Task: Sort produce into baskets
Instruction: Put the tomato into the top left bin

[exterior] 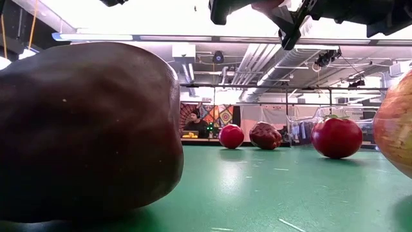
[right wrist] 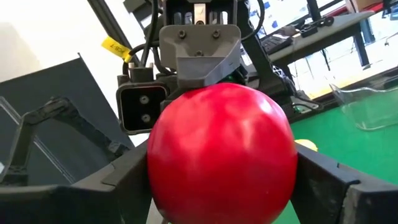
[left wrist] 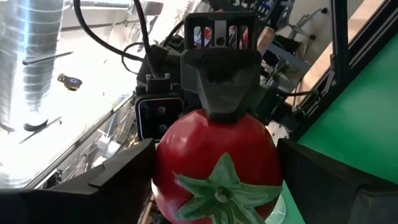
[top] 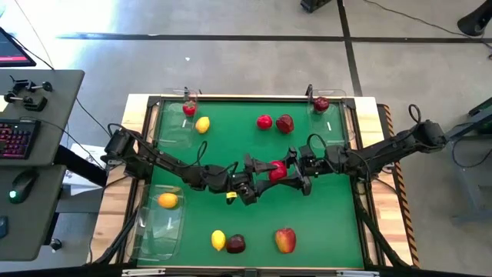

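Two claws meet at the centre of the high view over the green bench [top: 231, 131], a red tomato-like fruit [top: 277, 170] between them. The right claw [top: 286, 171] grips it across its round sides. The left claw [top: 260, 171] stands wide around the fruit, leafy end toward it, not yet clamped. A clear basket [top: 327, 119] with one red fruit sits upper right, nearer the right arm.

No text, label or number could be read anywhere. A yellow tag [right wrist: 114, 45] on the left arm's cabling carried dark marks. They were too small to make out.
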